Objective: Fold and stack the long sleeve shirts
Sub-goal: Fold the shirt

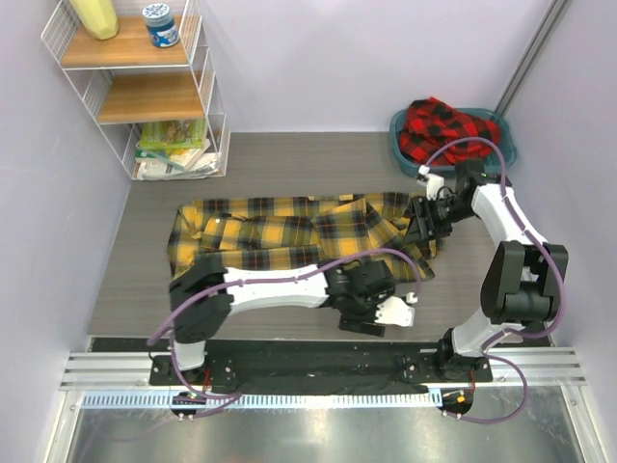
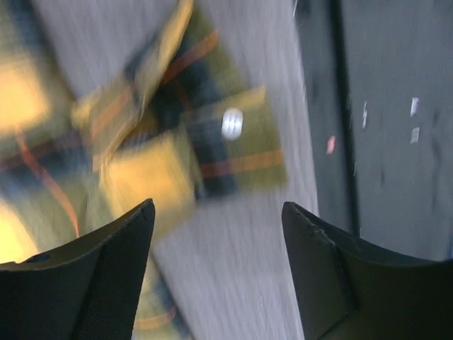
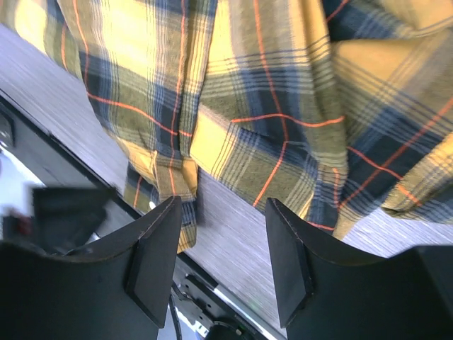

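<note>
Left end effector (image 2: 218, 210) and right end effector (image 3: 223, 205) both hang wide and empty over the yellow-and-black plaid flannel shirt (image 1: 289, 227). It lies spread across the grey tabletop (image 1: 135, 280), apparently laid out for folding. The red-and-black plaid shirt (image 1: 442, 125) sits in the teal plastic basin (image 1: 504, 147).

Grey table (image 1: 289, 164): yellow-check shirt (image 1: 280, 231) spread mid-surface; teal basin (image 1: 396, 135) far right; wire shelf (image 1: 145, 96) far left.

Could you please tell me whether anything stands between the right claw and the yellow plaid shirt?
Nothing visible does. The right claw hangs open over the yellow plaid shirt, with only cloth and bare table showing between its fingers.
</note>
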Available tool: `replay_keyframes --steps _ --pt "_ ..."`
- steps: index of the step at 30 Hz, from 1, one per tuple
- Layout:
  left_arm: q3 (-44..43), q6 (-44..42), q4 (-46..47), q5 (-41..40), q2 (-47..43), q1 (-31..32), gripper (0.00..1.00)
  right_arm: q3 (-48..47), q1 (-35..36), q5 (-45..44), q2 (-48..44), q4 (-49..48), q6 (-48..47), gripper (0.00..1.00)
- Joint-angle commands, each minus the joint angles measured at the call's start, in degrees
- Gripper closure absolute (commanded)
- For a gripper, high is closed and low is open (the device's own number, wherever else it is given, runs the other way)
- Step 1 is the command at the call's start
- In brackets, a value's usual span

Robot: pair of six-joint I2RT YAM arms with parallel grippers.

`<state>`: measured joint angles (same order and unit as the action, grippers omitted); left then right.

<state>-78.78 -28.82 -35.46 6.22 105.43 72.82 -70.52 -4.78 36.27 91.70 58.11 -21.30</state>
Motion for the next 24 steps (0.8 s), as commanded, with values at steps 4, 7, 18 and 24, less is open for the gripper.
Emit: replay_keyframes --steps 4,7,18,24 --pt "-8.3 5.7 2.0 0.5 8.1 2.8 0.33 -2.8 -2.8 4.8 0.3 0.4 -0.1 0.44" --pt "-7.7 7.3 2.2 2.0 10.4 2.7 0.32 -3.3 -3.3 5.0 0.6 1.0 -0.9 0.44" --pt "-7.0 7.5 -3.6 7.7 12.4 -4.5 0.81 -3.9 -3.8 5.5 0.8 2.9 -3.0 0.44" --pt "-11.4 -0.9 -15.2 16.1 3.1 -11.6 1.00 -5.1 -3.8 7.2 0.6 3.5 -3.7 0.44"
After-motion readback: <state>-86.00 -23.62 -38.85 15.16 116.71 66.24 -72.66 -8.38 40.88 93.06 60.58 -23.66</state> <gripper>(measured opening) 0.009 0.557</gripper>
